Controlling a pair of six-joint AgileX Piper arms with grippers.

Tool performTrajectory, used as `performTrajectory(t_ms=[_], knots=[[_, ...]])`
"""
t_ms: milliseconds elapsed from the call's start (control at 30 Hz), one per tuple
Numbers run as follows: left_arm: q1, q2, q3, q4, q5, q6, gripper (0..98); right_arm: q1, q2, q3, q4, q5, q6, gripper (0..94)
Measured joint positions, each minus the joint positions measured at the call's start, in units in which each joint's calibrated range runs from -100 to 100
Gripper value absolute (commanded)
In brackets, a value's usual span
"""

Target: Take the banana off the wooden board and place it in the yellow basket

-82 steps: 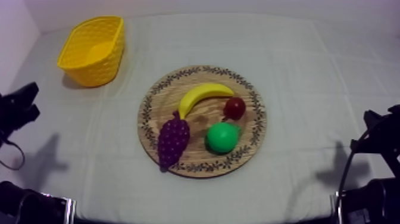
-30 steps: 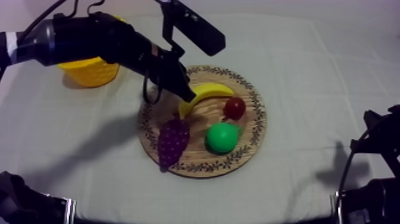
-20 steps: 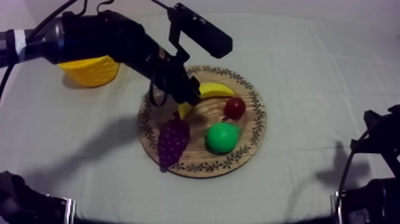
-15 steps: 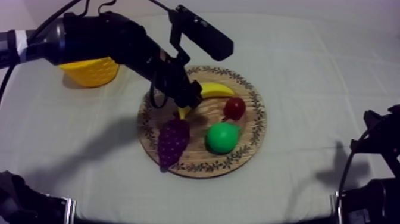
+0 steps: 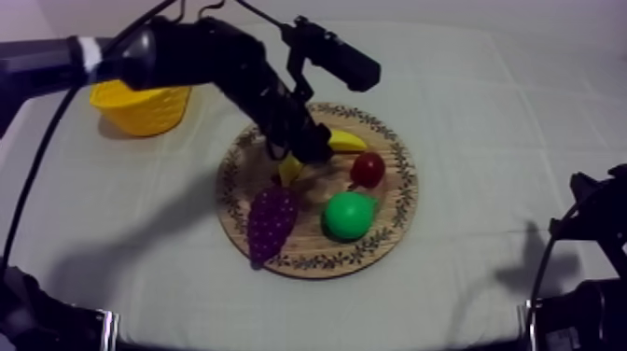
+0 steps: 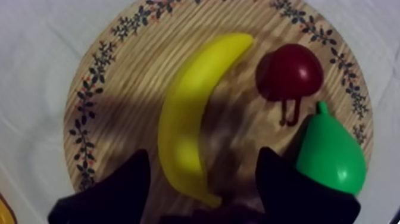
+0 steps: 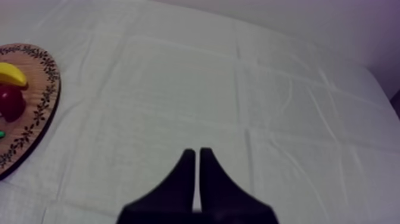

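Observation:
The yellow banana (image 5: 347,142) (image 6: 190,113) lies on the round wooden board (image 5: 392,224) (image 6: 89,119). My left gripper (image 5: 308,149) (image 6: 202,153) hangs right over the banana's middle, open. One black finger stands on each side of the banana's lower end, with a gap to the fruit on both sides. The arm hides the banana's middle in the top view. The yellow basket (image 5: 140,107) stands at the far left of the table, partly behind my left arm. My right gripper (image 7: 195,154) is shut on nothing, over bare cloth to the right of the board (image 7: 24,119).
On the board with the banana lie a purple bunch of grapes (image 5: 271,217), a green pear (image 5: 348,215) (image 6: 330,155) and a small red fruit (image 5: 368,169) (image 6: 290,71). The red fruit sits close to the banana's right end. My right arm (image 5: 597,215) rests low at the right edge.
My left gripper has opened and moved far to the right and down, from the left edge to over the banana's middle. The fruit and my right arm have not moved.

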Motion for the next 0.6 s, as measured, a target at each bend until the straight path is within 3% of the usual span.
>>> performTrajectory(t_ms=[400,600], knots=[[-0.7,11.3,-16.9,-1.31,15.1,0.7,62.1,0.0,0.0,0.0,0.0,0.0,0.0,0.4],[-0.5,13.6,-18.9,-2.65,19.1,0.6,53.1,0.0,0.0,0.0,0.0,0.0,0.0,0.4]])
